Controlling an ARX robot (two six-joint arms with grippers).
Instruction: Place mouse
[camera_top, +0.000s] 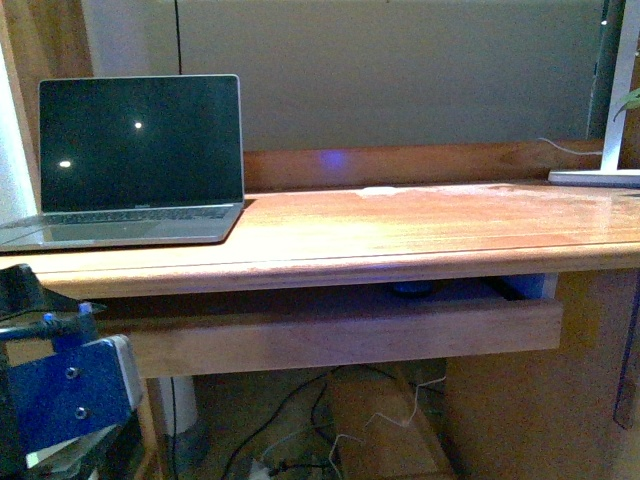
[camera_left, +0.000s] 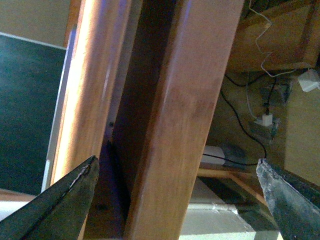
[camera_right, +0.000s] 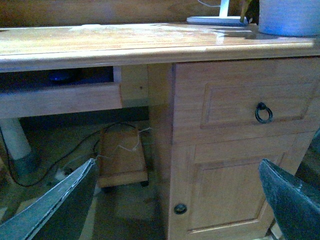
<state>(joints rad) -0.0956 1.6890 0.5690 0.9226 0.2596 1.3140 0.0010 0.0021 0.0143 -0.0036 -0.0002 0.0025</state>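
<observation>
Mouse (camera_top: 410, 288) lies dim in the drawer (camera_top: 340, 335), beyond left tool (camera_left: 176, 162) and right tool (camera_right: 177, 165), both spread, empty; the reach should go level over the drawer front.

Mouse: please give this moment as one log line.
mouse: in pull-out tray, partly hidden | left gripper: open, empty, facing tray front | right gripper: open, empty

I see laptop (camera_top: 140, 160) on the surface (camera_top: 420, 225) at left, lamp base (camera_top: 595, 177) far right, pull-out tray (camera_top: 340, 335) under the surface with mouse (camera_top: 412, 288) inside, cables (camera_top: 290, 420) on the floor below.
</observation>
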